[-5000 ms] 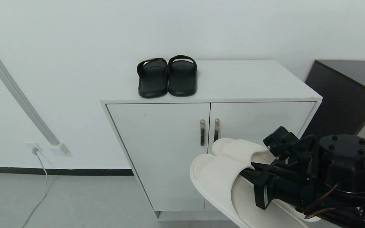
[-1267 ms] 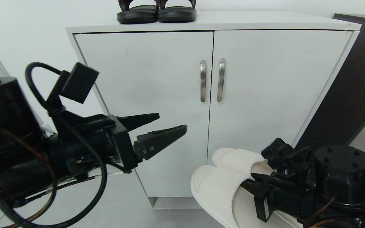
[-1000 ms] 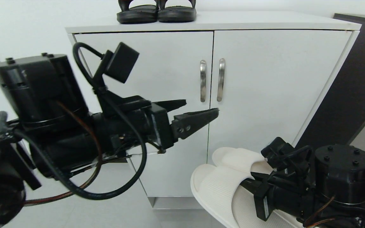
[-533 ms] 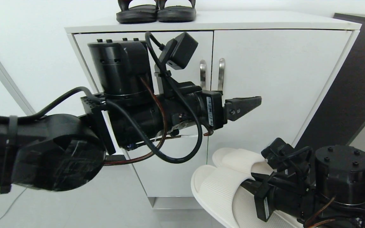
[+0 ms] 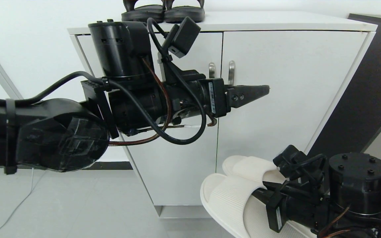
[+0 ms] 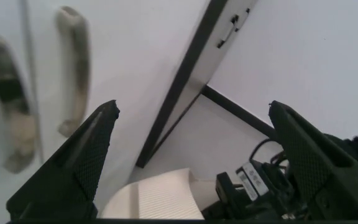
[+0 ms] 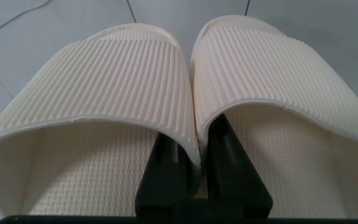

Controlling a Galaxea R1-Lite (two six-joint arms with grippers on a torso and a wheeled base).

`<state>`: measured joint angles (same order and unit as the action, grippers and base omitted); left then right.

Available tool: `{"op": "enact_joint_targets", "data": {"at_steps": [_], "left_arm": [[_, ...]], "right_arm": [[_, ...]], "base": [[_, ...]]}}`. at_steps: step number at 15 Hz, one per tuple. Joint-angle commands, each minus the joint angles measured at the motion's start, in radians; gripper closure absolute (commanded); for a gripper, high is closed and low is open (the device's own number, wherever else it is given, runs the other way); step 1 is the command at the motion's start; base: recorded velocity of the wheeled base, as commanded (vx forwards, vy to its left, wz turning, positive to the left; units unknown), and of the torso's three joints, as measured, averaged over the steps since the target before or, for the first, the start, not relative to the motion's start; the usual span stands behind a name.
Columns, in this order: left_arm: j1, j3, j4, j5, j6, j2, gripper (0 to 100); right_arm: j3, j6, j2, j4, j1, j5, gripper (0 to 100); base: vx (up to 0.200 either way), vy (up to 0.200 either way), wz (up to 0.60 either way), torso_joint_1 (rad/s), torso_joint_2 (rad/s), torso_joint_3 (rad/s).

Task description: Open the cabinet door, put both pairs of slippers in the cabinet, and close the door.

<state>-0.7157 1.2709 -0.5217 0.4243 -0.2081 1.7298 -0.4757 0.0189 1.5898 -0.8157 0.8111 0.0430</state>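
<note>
From the head view, find the cabinet point(image 5: 276, 99) with both doors shut and the black slippers point(image 5: 164, 11) set side by side on its top, toward the robot's left. Note two upright metal handles at the middle seam, the left-door handle point(image 5: 211, 69) and the right-door handle point(image 5: 231, 67), long axes vertical, lower parts masked by the left arm. Place the left end effector point(image 5: 264, 90) across the door fronts at handle height, pointing toward the robot's right, tips past both handles and over the right door. Hard to judge the gap to the door face from here, probably not touching. Lower on the right, spot the white slippers point(image 5: 233, 191) carried toes forward by the right end effector point(image 5: 260, 194), below the handles and near the right door's lower half (squarely in that door's swing, by my reckoning). Beside the cabinet on the right, mark a dark furniture panel point(image 5: 359, 99).

From the left wrist view, read the left end effector point(image 6: 194, 118) as wide open and empty, fingers point(image 6: 86, 162) well apart. See the right-door handle point(image 6: 73, 74) just outside one finger, not between the two, and the left-door handle point(image 6: 5, 118) farther off, blurred. Take the left arm as the free and nearer one. Expect to draw it back toward the robot's left before closing on either handle.

From the right wrist view, confirm the right end effector point(image 7: 194, 174) clamped on the touching inner walls of the white slippers point(image 7: 123, 99), one finger inside each.
</note>
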Motion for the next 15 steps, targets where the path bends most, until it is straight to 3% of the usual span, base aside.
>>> {"op": "enact_joint_targets", "data": {"at_steps": [1, 10, 15], "left_arm": [[0.022, 0.010, 0.000, -0.007, -0.001, -0.012, 0], [0.025, 0.096, 0.028, -0.121, -0.001, 0.079, 0], [0.022, 0.125, 0.029, -0.122, -0.001, 0.109, 0]], "right_arm": [[0.000, 0.001, 0.004, 0.000, 0.000, 0.000, 100], [0.000, 0.001, 0.009, 0.000, 0.000, 0.000, 100], [0.000, 0.001, 0.007, 0.000, 0.000, 0.000, 100]], "base": [[0.000, 0.000, 0.00, 0.000, 0.00, 0.000], [0.000, 0.000, 0.00, 0.000, 0.00, 0.000], [0.000, 0.000, 0.00, 0.000, 0.00, 0.000]]}}
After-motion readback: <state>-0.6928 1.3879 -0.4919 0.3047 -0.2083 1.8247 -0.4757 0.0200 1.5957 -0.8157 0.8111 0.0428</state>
